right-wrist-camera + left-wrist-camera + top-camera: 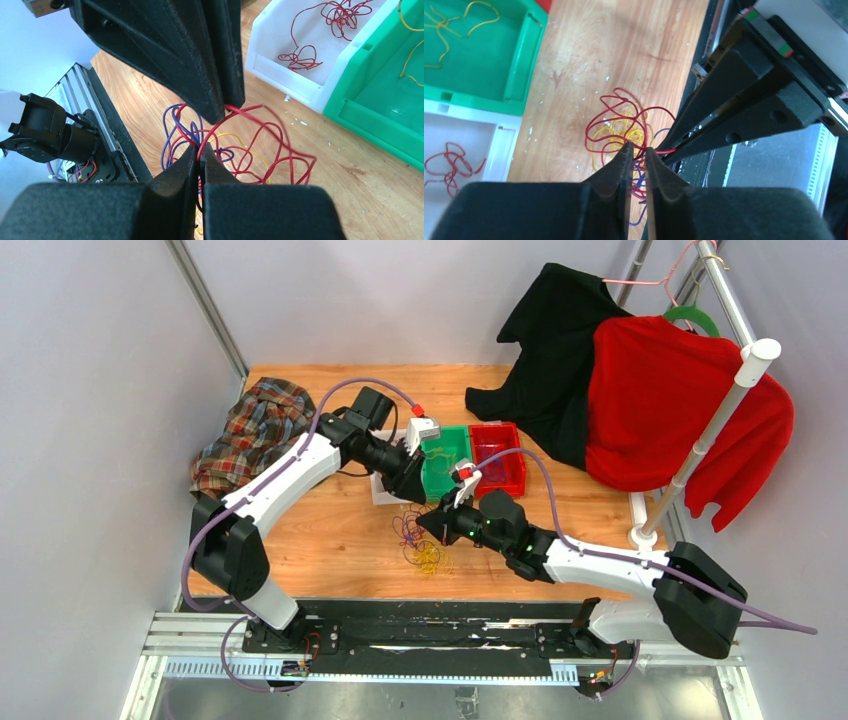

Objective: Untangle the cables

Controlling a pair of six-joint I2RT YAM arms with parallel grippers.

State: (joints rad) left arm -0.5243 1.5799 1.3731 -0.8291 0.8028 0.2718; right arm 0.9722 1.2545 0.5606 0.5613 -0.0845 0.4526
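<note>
Okay, right gripper point(200, 149) pinched tight on red cable point(209, 135); left gripper point(639, 149) nearly closed at tangled cables point(616, 127) on table point(330, 530), grip unclear.

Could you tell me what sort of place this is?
Most likely a robotics lab cell: two robot arms on a rail by a walled wooden table, a green bin and red bin near tangled cables, and a clothes rack.
</note>
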